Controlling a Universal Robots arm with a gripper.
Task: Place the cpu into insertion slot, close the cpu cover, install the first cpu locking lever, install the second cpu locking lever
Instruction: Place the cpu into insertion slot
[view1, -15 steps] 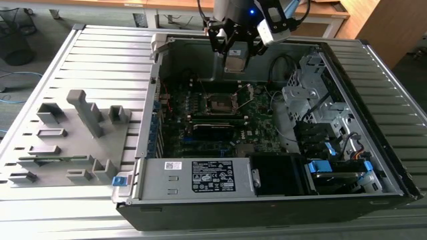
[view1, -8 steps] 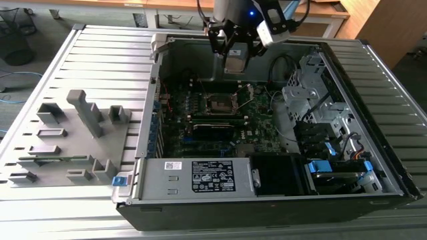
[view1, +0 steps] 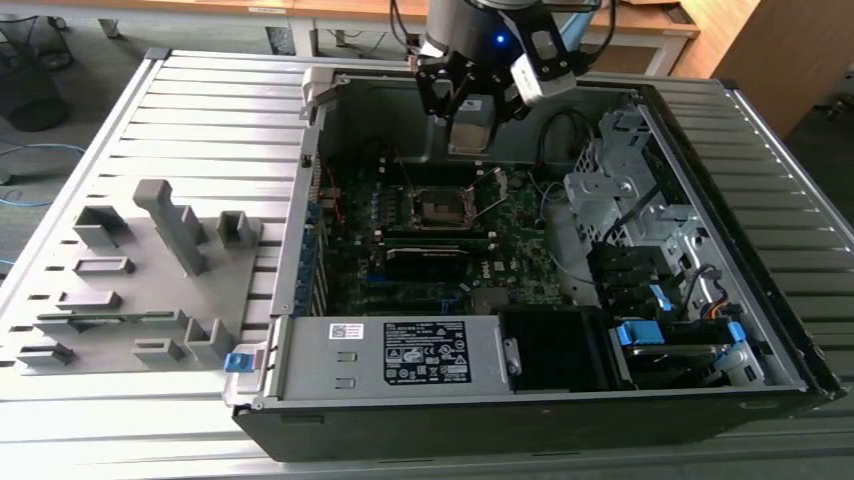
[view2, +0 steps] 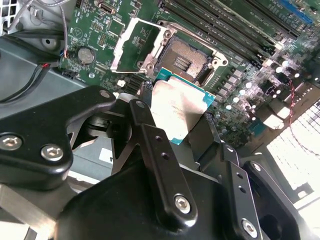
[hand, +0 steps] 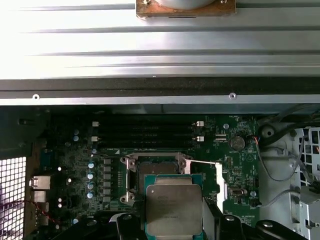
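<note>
Small flat square cpu (view2: 177, 107): dull silver-grey metal top, matte with faint print, and a thin teal-green border at the edges; same look in the first wrist view (hand: 174, 209). It is clamped on two opposite sides between the black, matte, bolt-studded fingers (view2: 150, 142) of the hand (view2: 179, 122), which is closed on the chip. The chip is held flat, top face towards the wrist cameras, above the insertion slot (view2: 187, 60) and not seated in it. The slot is a dark square recess with a bright metal rim and a fine grid of contacts, left uncovered. Just beside it the cpu cover (view2: 121, 45), a thin silver-grey frame plate with a large square opening, stands swung open, with board visible through the opening. All this sits on a green circuit board (view2: 100, 37) with long black memory slots (view2: 225, 25) and a round silver coin cell (view2: 86, 54). In the exterior view the hand (view1: 470, 125) hangs over the open black-and-grey computer case (view1: 534, 420), which lies on a ribbed grey metal worktop (view1: 200, 110). A grey fixture plate with upright blocks (view1: 134, 270) lies on the exterior view's left.
</note>
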